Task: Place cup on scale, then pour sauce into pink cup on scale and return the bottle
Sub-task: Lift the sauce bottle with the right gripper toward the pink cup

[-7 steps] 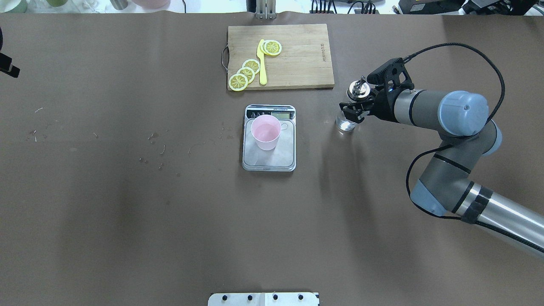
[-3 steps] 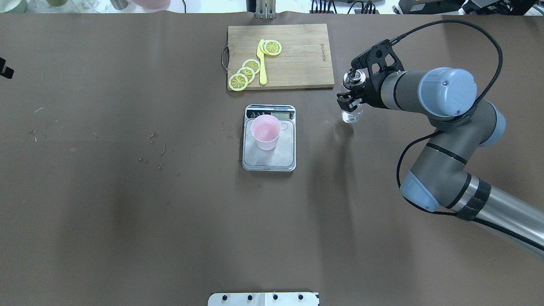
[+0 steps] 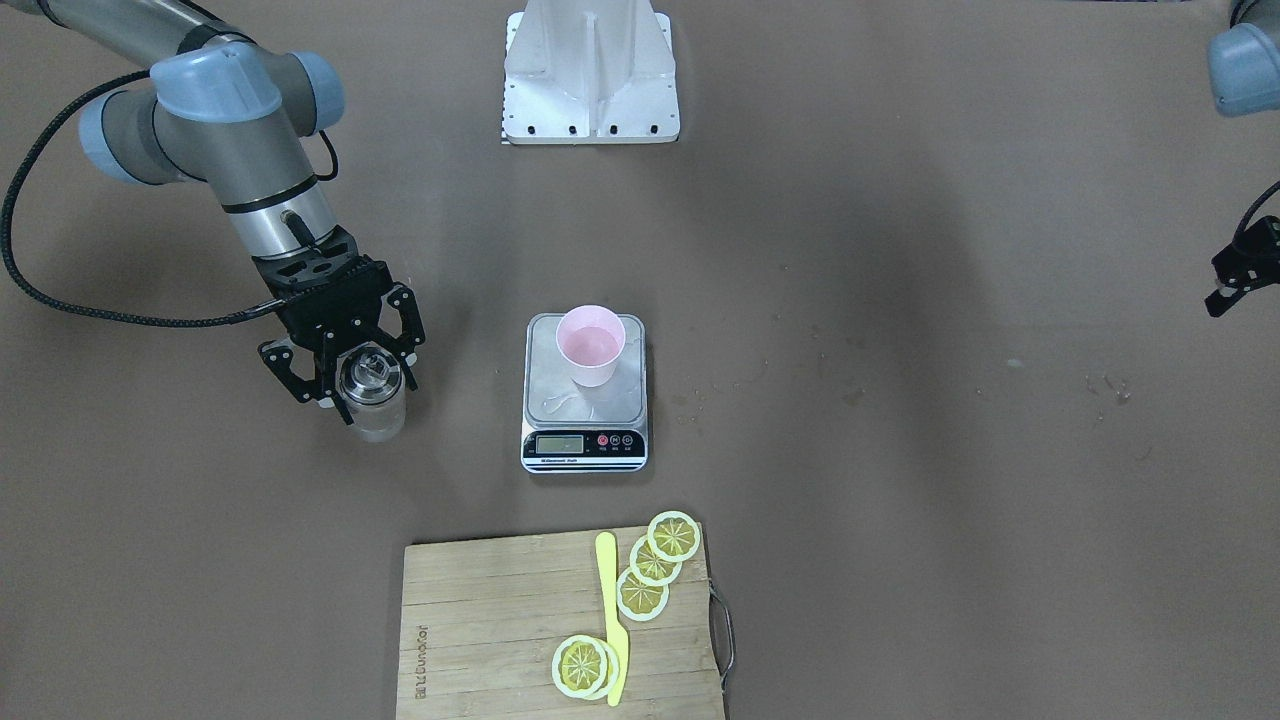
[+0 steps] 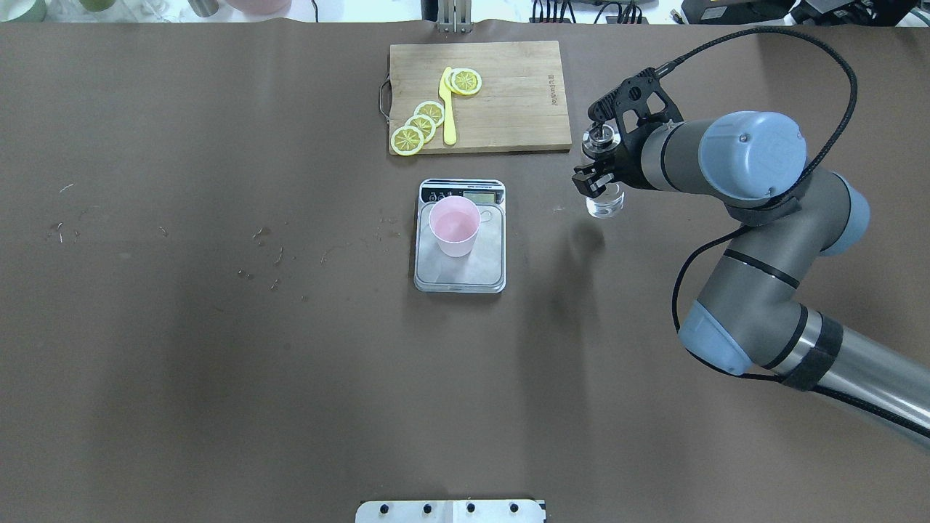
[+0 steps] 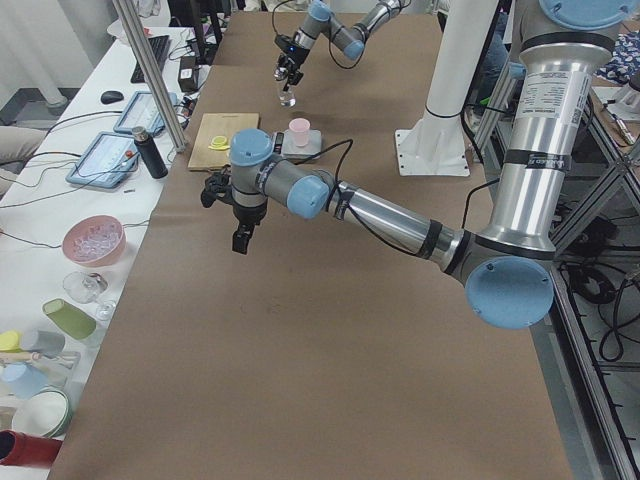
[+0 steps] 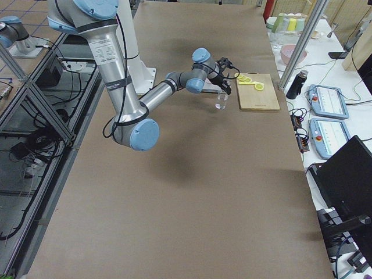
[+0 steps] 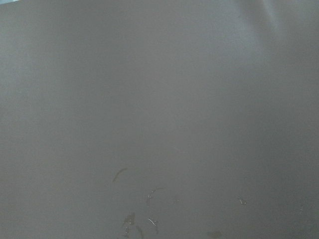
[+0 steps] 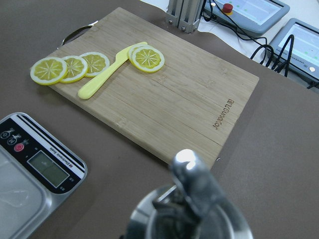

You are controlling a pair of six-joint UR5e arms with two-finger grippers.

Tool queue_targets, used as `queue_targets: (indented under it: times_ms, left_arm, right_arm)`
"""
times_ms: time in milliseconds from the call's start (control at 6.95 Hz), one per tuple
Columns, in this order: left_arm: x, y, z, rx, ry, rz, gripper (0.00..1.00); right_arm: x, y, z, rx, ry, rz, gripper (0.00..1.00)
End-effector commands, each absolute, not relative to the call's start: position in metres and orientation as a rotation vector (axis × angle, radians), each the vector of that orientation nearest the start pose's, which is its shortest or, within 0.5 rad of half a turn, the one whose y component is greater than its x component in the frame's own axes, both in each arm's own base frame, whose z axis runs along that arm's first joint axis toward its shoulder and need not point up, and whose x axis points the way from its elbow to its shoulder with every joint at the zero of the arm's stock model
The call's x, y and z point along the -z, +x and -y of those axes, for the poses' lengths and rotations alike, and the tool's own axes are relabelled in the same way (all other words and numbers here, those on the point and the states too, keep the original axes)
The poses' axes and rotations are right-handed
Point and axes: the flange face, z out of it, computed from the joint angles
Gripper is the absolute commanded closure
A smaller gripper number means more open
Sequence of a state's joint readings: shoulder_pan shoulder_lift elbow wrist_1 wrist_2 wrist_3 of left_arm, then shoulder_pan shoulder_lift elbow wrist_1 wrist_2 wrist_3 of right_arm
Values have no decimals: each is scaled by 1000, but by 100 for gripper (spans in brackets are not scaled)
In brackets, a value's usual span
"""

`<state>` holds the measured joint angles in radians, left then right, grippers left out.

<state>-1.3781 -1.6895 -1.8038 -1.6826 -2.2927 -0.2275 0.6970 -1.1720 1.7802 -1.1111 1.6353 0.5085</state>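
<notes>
Brown matte sheeting covers your whole table [image 4: 218, 378], smooth but for a scatter of pale flecks [image 4: 269, 240] on the robot's left of the scale.

You have one scale [image 4: 465, 274]: a small rectangle with rounded corners, a shiny steel platform and a black strip carrying a grey display and round buttons, one of them red. One cup [image 4: 454, 226] stands upright on that platform, toward the display end. It is pale pink, smooth plastic, tapered, with a clear handle.

One bottle [image 4: 607, 203] is on the robot's right of the scale, near it but apart. It is a clear glass cylinder topped by a bright metal pourer cap. Your right gripper [image 3: 366, 378] is clamped on it just under the cap, with a black finger on each side. The bottle hangs upright and its shadow lies apart from it on the sheeting, so it looks lifted. You cannot tell whether liquid is in the glass.

Your left gripper [image 3: 1235, 275] is well away from the scale on the robot's left, over bare sheeting. The views that catch it do not let you tell whether its fingers are apart or together.

Beyond the scale's display end, on the side away from the robot, lies one rectangular bamboo board [image 4: 516, 102] with a wire handle at one short end. On it are one yellow plastic knife [image 4: 449, 116] and the lemon slices [image 4: 422, 127]: three overlapping in a row, and one by the blade with what may be a fifth tucked under it
</notes>
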Motion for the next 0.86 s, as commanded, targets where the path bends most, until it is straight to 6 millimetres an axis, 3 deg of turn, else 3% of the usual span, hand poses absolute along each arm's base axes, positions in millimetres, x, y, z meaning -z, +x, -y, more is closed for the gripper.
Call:
queue_targets:
  times_ms: [0, 288, 719]
  left_arm:
    - [-499, 8, 537, -138, 290, -764, 3]
    - [-520, -19, 540, -119, 288, -804, 3]
    - [-537, -28, 535, -117, 277, -814, 3]
  right_arm:
    - [-264, -396, 468, 397, 743, 648, 100]
    - [-238, -406, 446, 418, 718, 562, 100]
    - [-221, -424, 427, 465, 675, 431, 100]
